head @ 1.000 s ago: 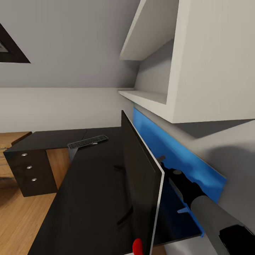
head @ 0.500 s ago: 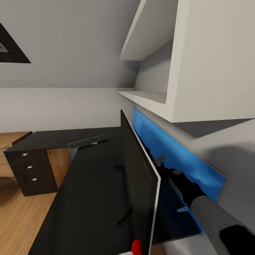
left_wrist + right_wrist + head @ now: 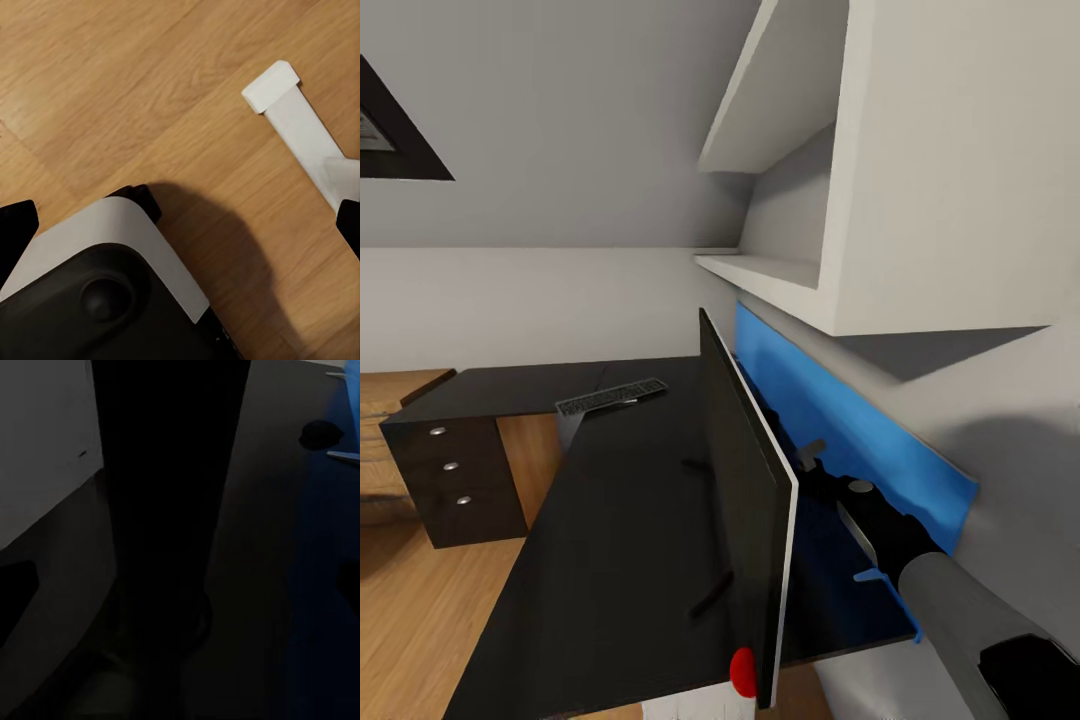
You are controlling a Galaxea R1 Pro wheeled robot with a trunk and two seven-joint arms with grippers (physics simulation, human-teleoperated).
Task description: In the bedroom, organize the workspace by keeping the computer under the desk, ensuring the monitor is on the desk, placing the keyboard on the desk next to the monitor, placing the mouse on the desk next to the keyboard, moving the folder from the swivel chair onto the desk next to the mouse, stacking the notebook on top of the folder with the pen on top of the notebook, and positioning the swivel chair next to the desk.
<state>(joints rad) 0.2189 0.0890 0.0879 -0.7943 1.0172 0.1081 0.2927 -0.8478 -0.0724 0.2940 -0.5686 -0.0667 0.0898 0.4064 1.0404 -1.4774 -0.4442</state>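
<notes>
**Monitor upright on the dark tabletop, right arm behind it**

At nine o'clock in the head view stood a dark drawer unit (image 3: 455, 485) with three round knobs, wooden floor (image 3: 420, 620) beneath it. From there the black tabletop (image 3: 620, 540) ran toward the wall, and a keyboard (image 3: 609, 398) lay on its far part between eight and nine o'clock, well apart from the screen. The monitor (image 3: 745, 480) stood upright at the centre of the view, seen nearly edge-on, its thin white rim toward the camera. A small red thing (image 3: 742, 672) showed at six o'clock beside the monitor's lower edge; what it was could not be told. Behind the monitor a blue panel (image 3: 860, 440) ran along the wall under white shelves (image 3: 780, 270). The right arm (image 3: 920, 570) reached in from five o'clock behind the monitor; whether its fingers were wide or narrow could not be told, the right wrist view being too dark.

In the left wrist view lay wooden floor (image 3: 150, 90), a white bar (image 3: 296, 124) upon it, and a rounded black-and-white body (image 3: 105, 285). The left fingers' spread could not be told.
</notes>
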